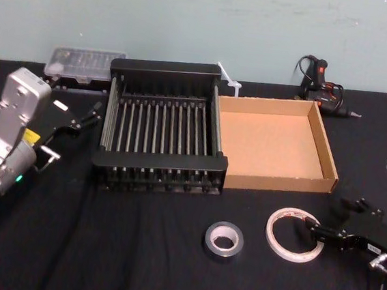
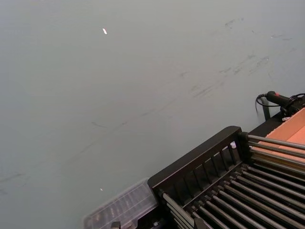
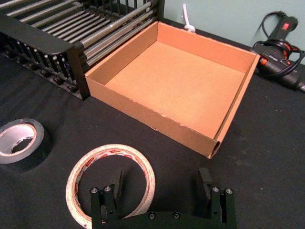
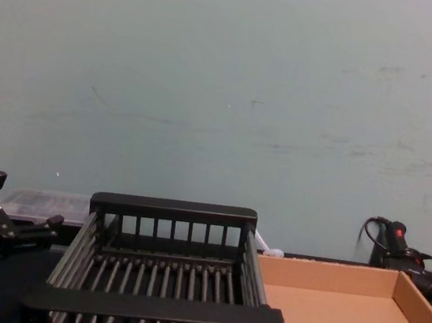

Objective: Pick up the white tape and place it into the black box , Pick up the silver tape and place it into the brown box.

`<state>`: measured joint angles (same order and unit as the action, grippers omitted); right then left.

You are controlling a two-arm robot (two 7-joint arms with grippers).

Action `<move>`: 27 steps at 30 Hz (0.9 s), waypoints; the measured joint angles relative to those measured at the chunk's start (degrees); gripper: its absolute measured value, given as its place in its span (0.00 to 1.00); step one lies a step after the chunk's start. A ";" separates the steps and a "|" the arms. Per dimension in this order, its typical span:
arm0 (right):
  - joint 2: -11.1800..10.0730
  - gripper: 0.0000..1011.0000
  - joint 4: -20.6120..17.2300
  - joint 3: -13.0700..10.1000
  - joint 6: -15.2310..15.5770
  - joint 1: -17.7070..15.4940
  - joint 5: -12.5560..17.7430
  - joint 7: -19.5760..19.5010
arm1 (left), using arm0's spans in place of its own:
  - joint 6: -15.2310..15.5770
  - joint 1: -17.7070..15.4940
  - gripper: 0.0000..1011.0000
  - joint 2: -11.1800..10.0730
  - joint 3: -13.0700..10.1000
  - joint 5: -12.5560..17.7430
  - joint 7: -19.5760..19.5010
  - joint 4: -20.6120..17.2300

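Observation:
The white tape (image 1: 294,235) lies flat on the black cloth in front of the brown box (image 1: 274,143). My right gripper (image 1: 322,221) is open at its right rim. In the right wrist view, one finger (image 3: 116,182) hangs over the hollow of the white tape (image 3: 81,174) and the other finger (image 3: 205,180) is outside it; the right gripper (image 3: 161,183) holds nothing. The silver tape (image 1: 223,240) (image 3: 37,143) lies flat to the white roll's left. The black box (image 1: 162,125) (image 4: 157,305) stands left of the brown box (image 3: 176,81). My left gripper (image 1: 90,116) (image 4: 19,201) hovers open beside the crate's left wall.
A clear plastic case (image 1: 84,64) sits behind the crate's left corner. A drill (image 3: 281,62) lies at the brown box's back right corner. A white clip (image 1: 229,80) stands between the boxes at the back. Bare cloth stretches along the table's front.

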<state>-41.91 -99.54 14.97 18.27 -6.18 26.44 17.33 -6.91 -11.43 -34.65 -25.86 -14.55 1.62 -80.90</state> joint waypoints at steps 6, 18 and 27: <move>1.44 0.99 1.71 0.69 0.84 1.35 -1.14 0.76 | 0.00 0.00 0.99 0.00 0.00 0.00 0.00 0.00; 3.66 0.99 4.17 1.08 1.93 3.29 -3.07 2.14 | 0.00 0.00 0.99 0.00 0.00 0.00 0.00 0.01; 4.46 0.99 4.94 0.97 2.58 3.78 -3.90 3.08 | 0.00 0.00 0.99 0.00 0.00 0.00 0.00 0.00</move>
<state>-37.45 -94.60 15.94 20.85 -2.40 22.54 20.41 -6.91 -11.43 -34.64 -25.86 -14.55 1.62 -80.90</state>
